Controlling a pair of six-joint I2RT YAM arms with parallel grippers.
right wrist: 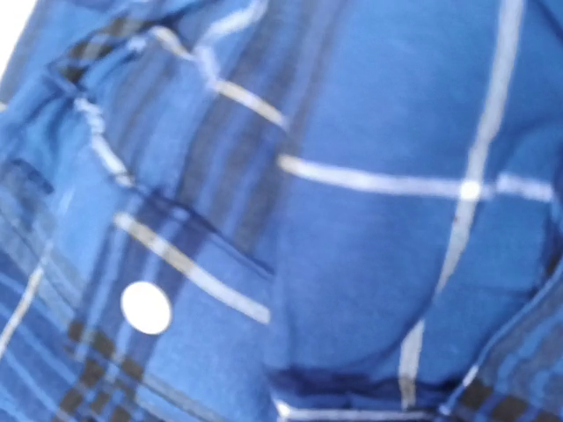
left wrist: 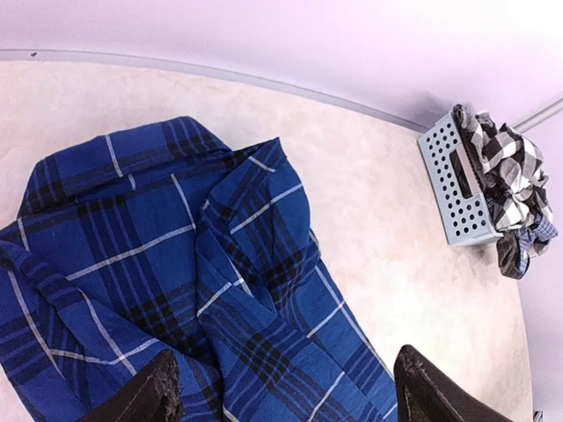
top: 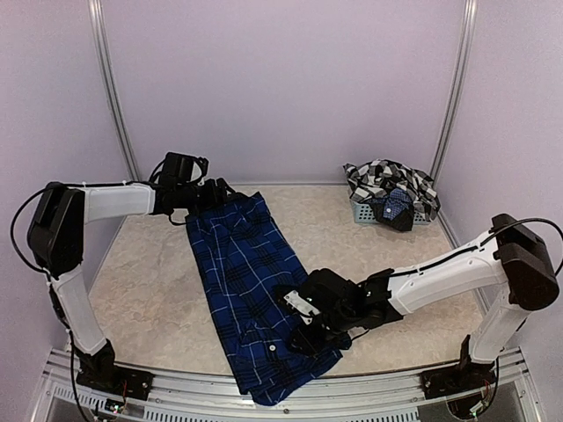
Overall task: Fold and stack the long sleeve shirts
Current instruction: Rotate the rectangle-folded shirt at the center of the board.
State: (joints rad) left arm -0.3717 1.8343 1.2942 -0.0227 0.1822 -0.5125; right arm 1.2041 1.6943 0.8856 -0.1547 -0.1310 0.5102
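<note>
My navy plaid shirt [top: 251,290] lies lengthwise in the middle. The left gripper [top: 214,195] is spread over its far end. I can't tell how the right gripper [top: 308,327] stands at the near right edge. I'd pinch both edges evenly before folding.

Spread shirt [top: 251,281] lies lengthwise on mid table [top: 149,290], with its near end overhanging the near edge. Left fingers [left wrist: 145,396] at its far end, right fingers [top: 303,336] on its near part. Basket [top: 363,212] in far-right corner, heaped shirt [top: 387,180] in it.
</note>
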